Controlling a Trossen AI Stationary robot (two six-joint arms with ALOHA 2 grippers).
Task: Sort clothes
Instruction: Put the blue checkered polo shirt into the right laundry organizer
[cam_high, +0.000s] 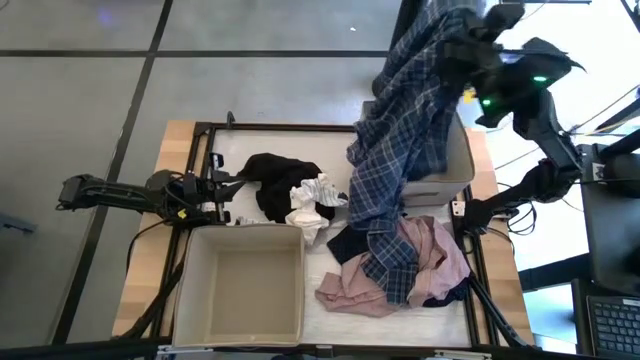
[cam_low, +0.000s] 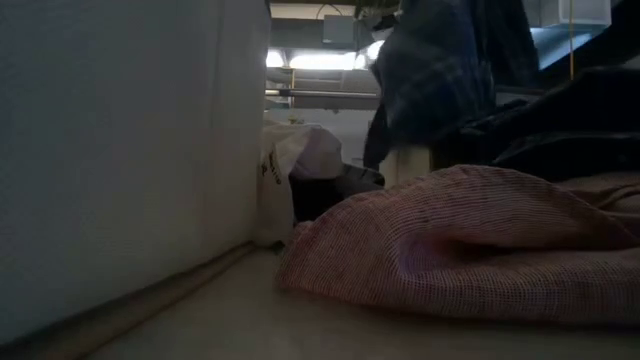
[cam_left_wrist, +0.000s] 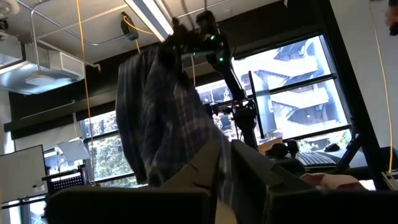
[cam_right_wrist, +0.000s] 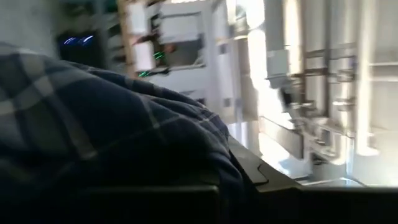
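Observation:
My right gripper (cam_high: 466, 42) is raised high over the table's far right corner, shut on the blue plaid shirt (cam_high: 402, 150), which hangs from it in a long drape. The shirt's lower end lies on the dusty pink garment (cam_high: 430, 255) and a navy piece (cam_high: 350, 243) at the near right. A black garment (cam_high: 280, 180) and small white pieces (cam_high: 310, 203) lie mid-table. My left gripper (cam_high: 230, 187) waits shut at the left, just beside the black garment. My right gripper holds the plaid shirt by a bunched upper part (cam_left_wrist: 163, 55); the cloth folds over the fingers (cam_right_wrist: 93, 124) and hides the place of contact. The shirt hangs slack below the gripper, its lower end (cam_high: 385, 268) resting on the clothes pile.
A beige fabric box (cam_high: 205, 300) stands open at the near left. A second beige box (cam_high: 462, 160) stands at the far right, partly covered by the hanging shirt. Monitors and a keyboard (cam_high: 610, 325) sit past the table's right edge.

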